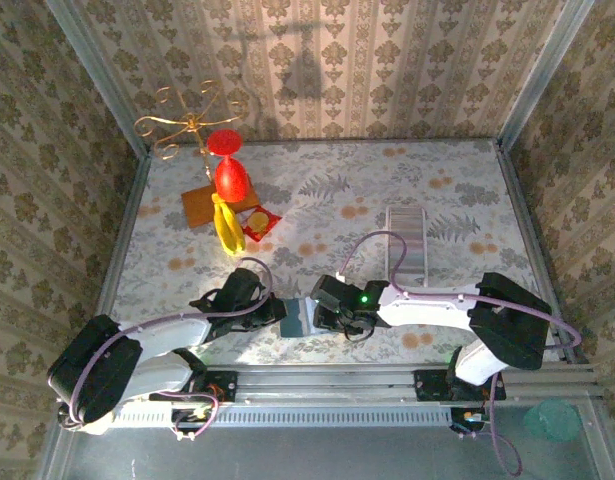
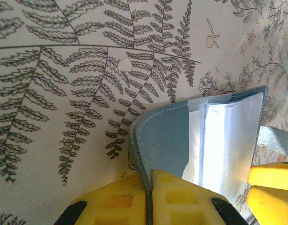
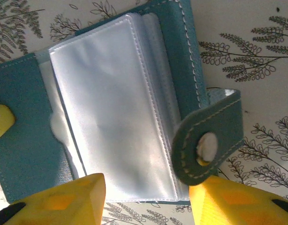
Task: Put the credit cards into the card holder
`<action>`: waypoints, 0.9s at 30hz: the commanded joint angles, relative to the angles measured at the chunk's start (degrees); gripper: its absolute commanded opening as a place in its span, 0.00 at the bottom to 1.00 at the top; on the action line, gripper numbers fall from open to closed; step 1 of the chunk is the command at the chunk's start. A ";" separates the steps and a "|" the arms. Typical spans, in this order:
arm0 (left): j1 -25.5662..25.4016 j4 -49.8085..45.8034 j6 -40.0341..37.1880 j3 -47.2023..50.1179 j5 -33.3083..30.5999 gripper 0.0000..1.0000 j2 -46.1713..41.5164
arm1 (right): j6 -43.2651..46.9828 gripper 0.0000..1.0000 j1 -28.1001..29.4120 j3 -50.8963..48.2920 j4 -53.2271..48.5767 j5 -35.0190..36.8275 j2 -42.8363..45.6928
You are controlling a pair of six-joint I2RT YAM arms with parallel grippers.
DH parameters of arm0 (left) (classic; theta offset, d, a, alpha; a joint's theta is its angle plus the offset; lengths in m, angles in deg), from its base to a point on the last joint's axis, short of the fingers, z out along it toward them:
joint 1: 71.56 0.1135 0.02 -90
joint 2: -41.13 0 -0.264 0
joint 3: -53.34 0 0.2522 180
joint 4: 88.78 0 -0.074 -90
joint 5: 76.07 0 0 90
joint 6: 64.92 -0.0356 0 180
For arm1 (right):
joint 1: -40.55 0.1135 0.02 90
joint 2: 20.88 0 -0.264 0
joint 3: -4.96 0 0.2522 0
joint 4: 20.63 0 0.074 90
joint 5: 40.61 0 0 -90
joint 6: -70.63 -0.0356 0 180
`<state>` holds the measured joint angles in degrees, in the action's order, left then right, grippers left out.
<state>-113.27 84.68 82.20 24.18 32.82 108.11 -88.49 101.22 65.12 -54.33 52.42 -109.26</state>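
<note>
The dark-teal card holder (image 1: 299,316) lies open on the fern-print table between my two grippers. My left gripper (image 1: 275,312) is shut on the edge of the teal cover (image 2: 165,136), its yellow pads (image 2: 181,199) pressed together around it. In the right wrist view the card holder (image 3: 22,154) shows clear plastic sleeves (image 3: 111,108) and a snap tab (image 3: 207,145). My right gripper (image 3: 146,204) is open, its fingers either side of the sleeves' near edge. A pale striped strip, apparently a row of credit cards (image 1: 407,243), lies at the back right.
At the back left stand a red goblet (image 1: 230,170), a yellow banana (image 1: 227,225), a gold wire stand (image 1: 187,125), a brown square (image 1: 202,205) and a red-yellow packet (image 1: 259,222). Patterned walls enclose the table. A teal disc (image 1: 552,420) lies beyond the front rail.
</note>
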 commanded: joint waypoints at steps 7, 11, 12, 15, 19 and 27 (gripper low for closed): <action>-0.54 -2.50 0.88 0.98 -1.58 0.10 -0.19 | 2.74 0.51 0.96 2.72 1.74 -0.88 -3.65; -0.52 -2.40 0.80 0.90 -1.49 0.10 0.17 | 2.72 0.51 1.04 2.82 0.28 0.33 -2.89; -0.48 -2.53 0.80 0.90 -1.49 0.10 0.26 | 2.76 0.51 1.04 2.91 -0.48 0.69 -2.63; -0.55 -2.59 0.71 0.90 -1.41 0.09 0.17 | 2.58 0.52 1.38 2.83 -2.20 2.10 -1.27; -0.49 -2.68 0.71 0.82 -1.41 0.09 0.08 | 3.14 0.52 1.73 3.38 -2.40 2.49 -0.40; -0.55 -3.01 0.53 0.81 -1.33 0.09 0.16 | 4.76 0.52 2.96 6.46 -3.28 3.13 -0.75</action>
<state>-113.49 84.46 82.50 24.18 32.28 108.13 -84.98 103.71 69.97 -55.71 53.34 -110.92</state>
